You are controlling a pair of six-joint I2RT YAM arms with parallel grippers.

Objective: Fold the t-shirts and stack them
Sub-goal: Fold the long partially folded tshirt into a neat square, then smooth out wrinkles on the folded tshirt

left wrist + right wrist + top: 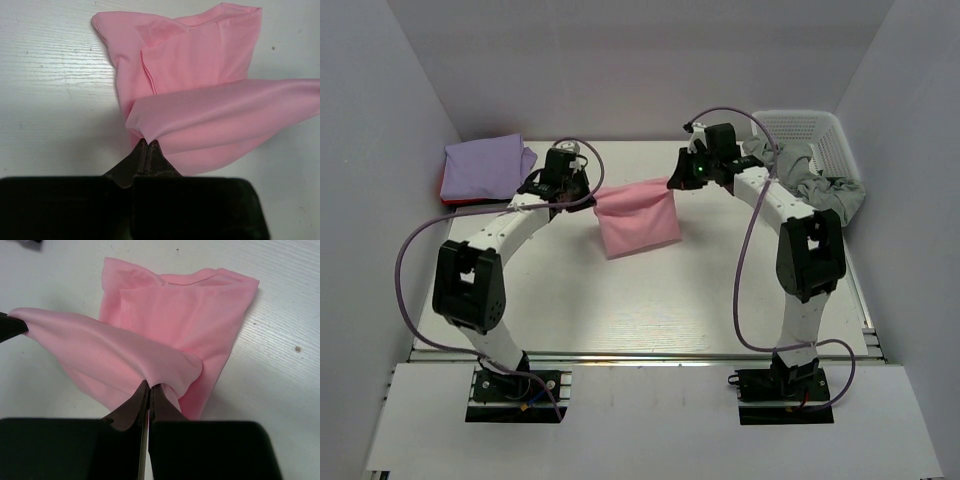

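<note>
The light pink t-shirt [638, 222] lies partly folded at the table's middle, its near edge lifted off the surface. My left gripper [592, 199] is shut on that edge's left corner; in the left wrist view the cloth [200, 75] runs from my gripper [148, 141]. My right gripper [673, 184] is shut on the right corner, also shown in the right wrist view [150, 385] with the pink cloth [175, 305]. The lavender t-shirt [485, 160] lies folded at the far left on top of the red one [448, 197], of which only an edge shows.
A white basket [810, 140] stands at the far right with grey cloth [825, 185] spilling over its rim. White walls enclose the table on three sides. The left gripper's tip shows at the left edge of the right wrist view [11, 326].
</note>
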